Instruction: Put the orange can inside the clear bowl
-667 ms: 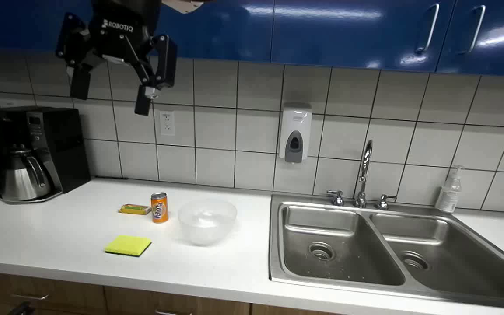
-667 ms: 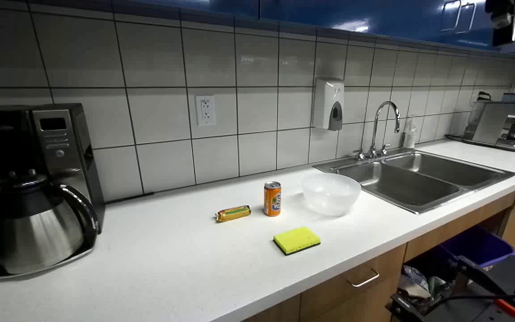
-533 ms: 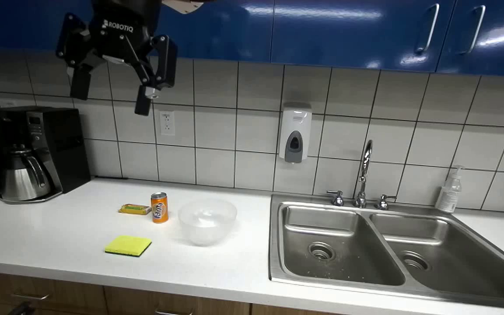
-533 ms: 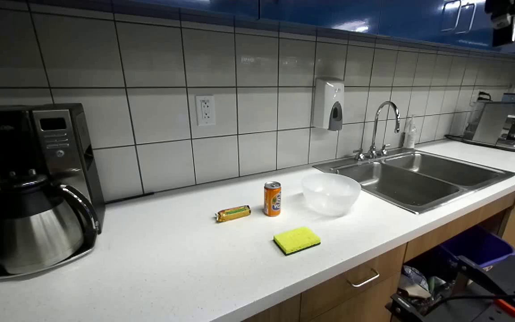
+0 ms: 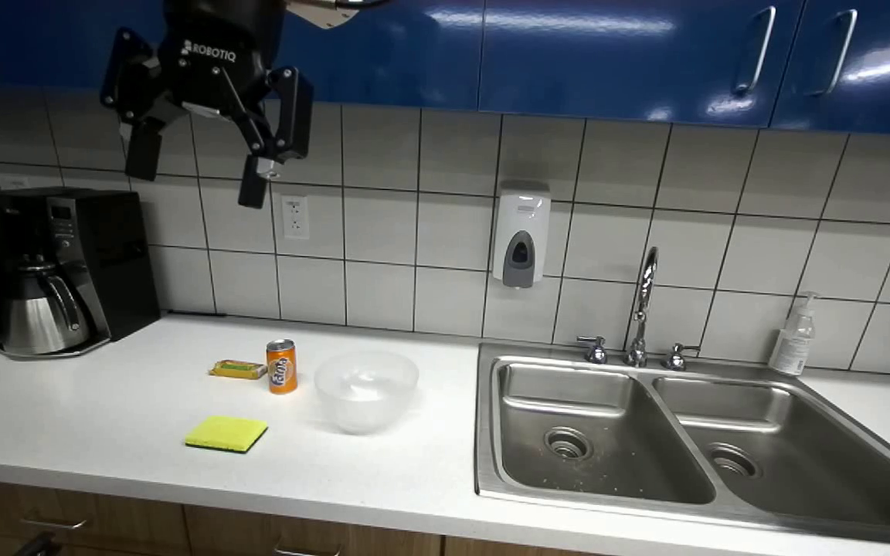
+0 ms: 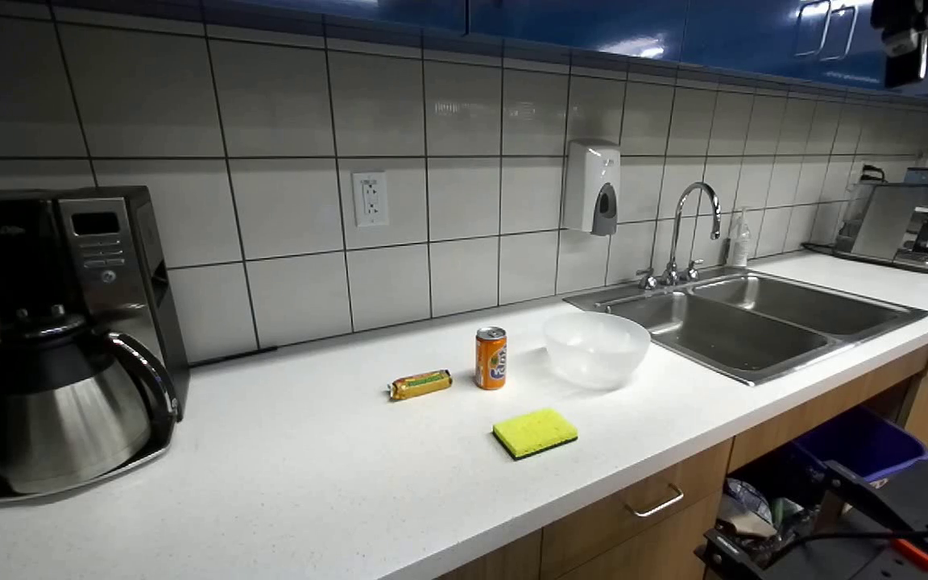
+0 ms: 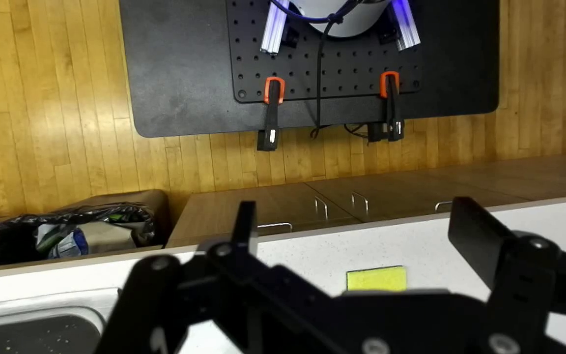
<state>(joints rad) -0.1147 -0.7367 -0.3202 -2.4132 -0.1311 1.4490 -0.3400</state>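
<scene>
Small round orange metal can [image 6: 490,359], standing up on the white worktop [image 6: 311,475] just beside a whitish see-through round bowl [image 6: 597,353].
Its side looks smooth and maybe slippery, and it might dent, so a gentle hold around the middle seems best. It is probably easy to lift, though nobody can see if it is full. It has a shiny silver top and blue letters. The black tool [image 5: 197,177] hangs high up, well apart from it, spread wide with nothing in its grip.
</scene>
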